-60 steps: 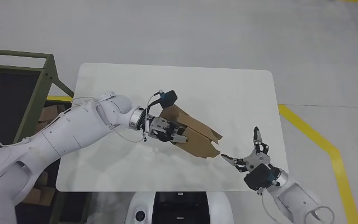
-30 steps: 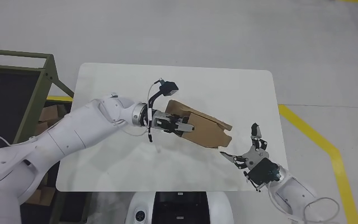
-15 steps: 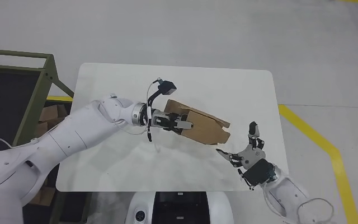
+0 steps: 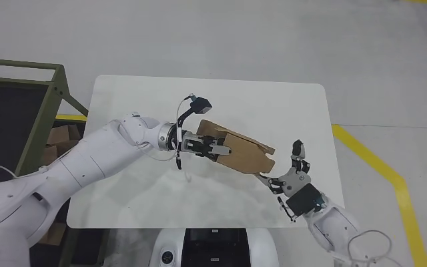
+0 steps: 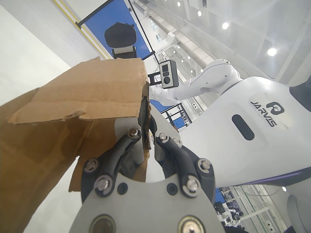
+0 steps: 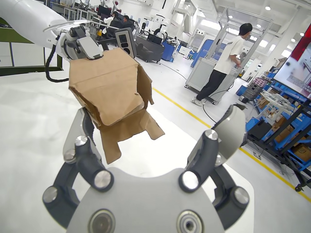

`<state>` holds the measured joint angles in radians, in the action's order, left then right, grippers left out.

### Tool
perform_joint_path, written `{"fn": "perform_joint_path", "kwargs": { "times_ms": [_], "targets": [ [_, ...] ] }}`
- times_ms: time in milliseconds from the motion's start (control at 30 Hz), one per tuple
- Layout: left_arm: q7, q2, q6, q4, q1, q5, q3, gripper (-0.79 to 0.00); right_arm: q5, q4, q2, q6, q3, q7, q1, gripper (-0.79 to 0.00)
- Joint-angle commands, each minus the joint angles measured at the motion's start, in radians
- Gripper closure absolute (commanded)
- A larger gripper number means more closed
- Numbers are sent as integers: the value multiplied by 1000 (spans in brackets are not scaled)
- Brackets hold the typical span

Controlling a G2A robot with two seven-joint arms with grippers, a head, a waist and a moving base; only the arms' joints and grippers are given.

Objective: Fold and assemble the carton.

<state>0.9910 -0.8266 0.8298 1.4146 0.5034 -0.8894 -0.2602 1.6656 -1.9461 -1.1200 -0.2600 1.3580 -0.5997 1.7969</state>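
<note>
The carton (image 4: 243, 152) is a brown cardboard box, partly folded open. It sits over the middle of the white table (image 4: 267, 100), a little toward the robot's right, with its long side running across the table. Its end toward the right arm is open, with loose flaps jutting out. In the right wrist view the carton (image 6: 107, 86) shows a creased upper panel, a side flap bent outward and a lower flap with a notched edge hanging toward the tabletop; whether that flap touches the table cannot be told. The left gripper (image 4: 217, 148) holds the carton at the end facing the left arm. In the left wrist view the gripper (image 5: 145, 112) has its fingers closed tight on the edge of a cardboard wall, and the carton (image 5: 73, 98) spreads away to one side of it. The right gripper (image 4: 279, 161) is at the carton's open end, near the table's front right corner, with its fingers spread wide. In its own view the gripper (image 6: 158, 122) has one fingertip right at the near corner of the lower flap, contact unclear, while the other fingertip stands well clear of the cardboard. Beyond the table's left side stands a green metal frame (image 4: 57, 80), and a yellow line (image 4: 373, 160) crosses the grey floor past the right side.
</note>
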Motion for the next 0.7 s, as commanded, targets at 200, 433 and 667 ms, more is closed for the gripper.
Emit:
{"fn": "perform_joint_path", "kwargs": {
  "times_ms": [200, 433, 667],
  "targets": [
    [19, -7, -19, 5, 12, 16, -21, 0, -42, -13, -4, -1, -15, 55, -19, -785],
    [26, -8, -26, 6, 24, 23, -41, 0, -38, -16, -5, -1, -24, 71, -27, -785],
    [40, -10, -40, 9, 35, 21, -58, 0, -39, -7, 0, -75, -21, 75, -45, -785]
  ]
}}
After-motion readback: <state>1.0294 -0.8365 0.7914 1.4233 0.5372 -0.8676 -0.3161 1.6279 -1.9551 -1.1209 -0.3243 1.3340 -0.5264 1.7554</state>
